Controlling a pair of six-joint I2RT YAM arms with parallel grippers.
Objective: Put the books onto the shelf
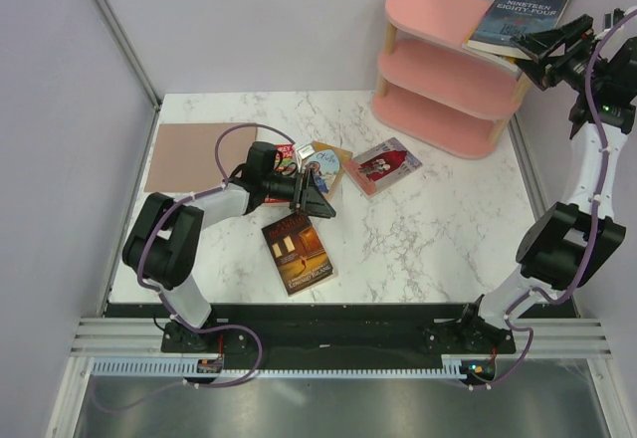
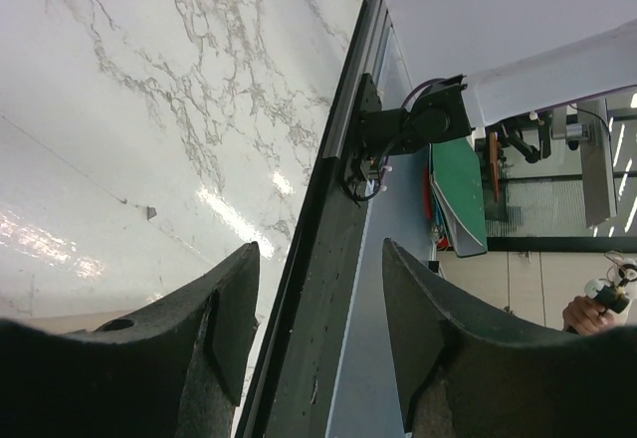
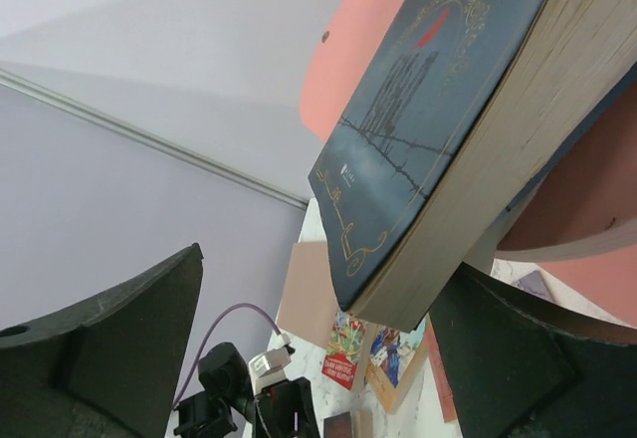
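Books: one dark blue paperback (image 1: 520, 20) lies flat on the shelf (image 1: 433, 15) top board, overhanging its right end.
It looks thick, light and fairly stiff with a probably slick cover, so it is best pinched near the spine. The right gripper (image 1: 528, 55) has its jaws wide around it, unclamped. The brown-orange book (image 1: 299, 252) and others lie mid-table (image 1: 438, 239) by the left gripper (image 1: 320, 199), whose jaws are partly apart and empty.

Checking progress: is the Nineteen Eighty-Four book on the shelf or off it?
On. The Nineteen Eighty-Four book lies flat on the shelf, on its top board, overhanging the right end. The right hand stands open around its corner.
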